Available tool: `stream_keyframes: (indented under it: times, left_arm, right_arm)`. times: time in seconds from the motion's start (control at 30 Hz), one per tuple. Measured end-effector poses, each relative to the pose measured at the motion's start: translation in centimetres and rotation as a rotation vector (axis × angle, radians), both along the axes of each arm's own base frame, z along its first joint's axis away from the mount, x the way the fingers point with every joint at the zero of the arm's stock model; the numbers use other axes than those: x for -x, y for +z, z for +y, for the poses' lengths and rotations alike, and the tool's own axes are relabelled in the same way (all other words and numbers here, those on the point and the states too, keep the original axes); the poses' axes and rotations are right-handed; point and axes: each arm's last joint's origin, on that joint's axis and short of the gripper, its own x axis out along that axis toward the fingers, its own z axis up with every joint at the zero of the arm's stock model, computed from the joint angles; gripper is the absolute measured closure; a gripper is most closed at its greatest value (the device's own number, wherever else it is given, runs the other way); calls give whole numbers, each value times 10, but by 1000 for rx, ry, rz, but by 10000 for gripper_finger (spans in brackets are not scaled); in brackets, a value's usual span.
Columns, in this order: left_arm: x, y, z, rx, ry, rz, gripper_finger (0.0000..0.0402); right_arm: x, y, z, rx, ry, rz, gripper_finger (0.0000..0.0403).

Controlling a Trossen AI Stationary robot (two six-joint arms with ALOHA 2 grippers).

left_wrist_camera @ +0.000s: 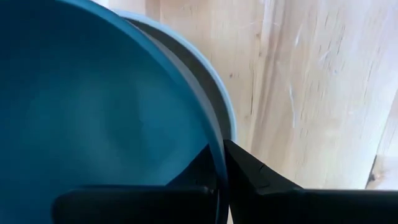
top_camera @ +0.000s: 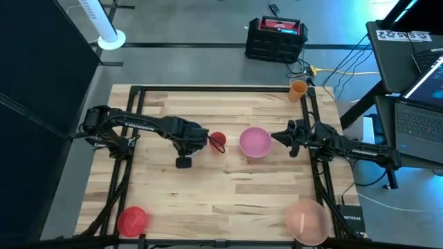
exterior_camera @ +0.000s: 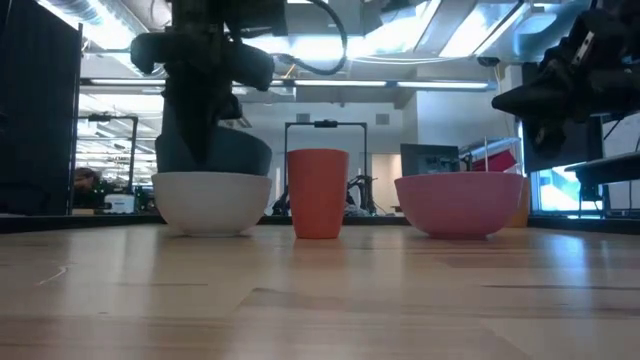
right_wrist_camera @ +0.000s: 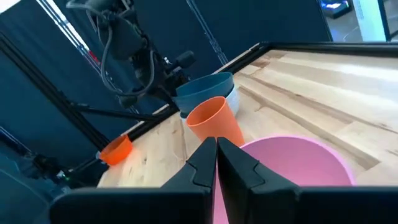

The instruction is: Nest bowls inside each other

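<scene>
A teal bowl point(exterior_camera: 225, 152) sits tilted, with its lower part inside a pale whitish-green bowl point(exterior_camera: 211, 203) that stands on the table left of centre. My left gripper point(left_wrist_camera: 221, 146) comes down from above and is shut on the teal bowl; in the high view the arm hides both bowls. Right of them stand an orange cup point(exterior_camera: 318, 192) and a pink bowl point(top_camera: 255, 142). My right gripper point(top_camera: 280, 135) hovers shut and level just right of the pink bowl, touching nothing. My left gripper pinches the teal bowl's rim point(left_wrist_camera: 214, 134), one finger point(left_wrist_camera: 199, 168) inside the bowl and the other outside. The fingers point down from above. The bowl is tilted, its lower part inside the pale bowl point(left_wrist_camera: 219, 93).
A red bowl point(top_camera: 131, 220) lies at the near left corner and a larger translucent pale pink bowl point(top_camera: 306, 220) at the near right corner. A small orange cup point(top_camera: 297, 88) stands at the far right edge. Bare wood lies along the table's near middle.
</scene>
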Motion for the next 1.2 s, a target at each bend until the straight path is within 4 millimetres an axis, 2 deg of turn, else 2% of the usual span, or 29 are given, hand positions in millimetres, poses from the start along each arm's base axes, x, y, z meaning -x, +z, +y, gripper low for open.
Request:
stream_keyframes:
  times: [0.17, 0.37, 0.47, 1.07, 1.2]
  left_arm:
    - [-1, -4, 0, 1, 5, -4, 401]
    - [2, -4, 0, 6, 52, 18, 401]
    - [2, -4, 0, 9, 80, 27, 389]
    - [-3, 79, 1, -29, 141, -75, 280]
    - [0, 116, 4, -108, 187, -187, 280]
  right_arm:
    - [0, 1, 0, -77, -3, -15, 402]
    - [0, 0, -1, -83, -25, -12, 402]
    - [0, 0, 0, -84, -16, 0, 402]
    - [6, 35, 0, 28, -42, 183, 402]
    - [3, 65, -2, 42, -48, 379, 390]
